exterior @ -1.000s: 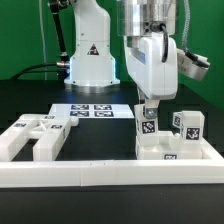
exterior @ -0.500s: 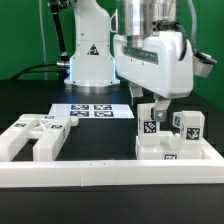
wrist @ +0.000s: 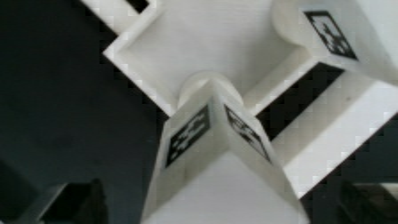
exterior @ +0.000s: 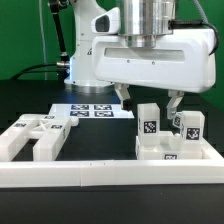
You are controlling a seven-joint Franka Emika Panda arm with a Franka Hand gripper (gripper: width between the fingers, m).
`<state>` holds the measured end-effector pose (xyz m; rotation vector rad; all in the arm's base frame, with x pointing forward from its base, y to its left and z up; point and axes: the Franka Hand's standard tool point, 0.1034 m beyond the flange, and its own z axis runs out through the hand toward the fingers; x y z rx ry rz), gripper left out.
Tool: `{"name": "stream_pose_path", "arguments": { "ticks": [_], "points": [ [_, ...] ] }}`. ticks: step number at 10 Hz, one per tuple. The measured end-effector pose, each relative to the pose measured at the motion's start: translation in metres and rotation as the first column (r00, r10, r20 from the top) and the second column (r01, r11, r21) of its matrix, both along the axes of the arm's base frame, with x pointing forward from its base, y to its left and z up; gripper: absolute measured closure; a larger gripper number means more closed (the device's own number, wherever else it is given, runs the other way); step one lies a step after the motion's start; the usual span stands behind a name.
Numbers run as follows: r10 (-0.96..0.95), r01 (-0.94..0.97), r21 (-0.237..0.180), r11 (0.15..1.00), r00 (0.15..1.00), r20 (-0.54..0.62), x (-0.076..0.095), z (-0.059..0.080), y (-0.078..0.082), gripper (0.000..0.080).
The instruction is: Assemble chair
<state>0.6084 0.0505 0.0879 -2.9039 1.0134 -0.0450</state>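
A white chair panel (exterior: 170, 150) lies at the exterior view's right with two upright tagged white posts on it, one nearer (exterior: 148, 120) and one at its right (exterior: 188, 126). My gripper (exterior: 148, 100) hangs just above the nearer post, open, with one finger (exterior: 122, 97) on each side of the post top and clear of it. In the wrist view the same tagged post (wrist: 214, 140) runs up the middle between the dark fingertips (wrist: 71, 200), and my gripper (wrist: 217, 205) stands wide around it. Another slotted white chair piece (exterior: 35, 135) lies at the exterior view's left.
The marker board (exterior: 95, 110) lies flat behind the parts. A long low white border rail (exterior: 100, 174) runs along the front. The robot base (exterior: 88, 60) stands at the back on the black table.
The gripper has turned about its vertical axis from side-on to broadside. Its fingers now stand spread on both sides of the nearer post. That post has tipped slightly upright; the other chair pieces have not moved.
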Motion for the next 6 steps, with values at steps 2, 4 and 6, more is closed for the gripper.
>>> {"name": "stream_pose_path", "arguments": {
  "ticks": [2, 4, 6],
  "points": [
    [0.137, -0.137, -0.008, 0.991, 0.991, 0.009, 0.0004, 0.0001, 0.0004, 0.015],
    [0.318, -0.317, -0.021, 0.948, 0.948, 0.016, 0.0002, -0.0001, -0.0003, 0.015],
    [0.354, -0.354, -0.023, 0.935, 0.935, 0.016, 0.0, -0.0008, -0.0026, 0.018]
  ]
}}
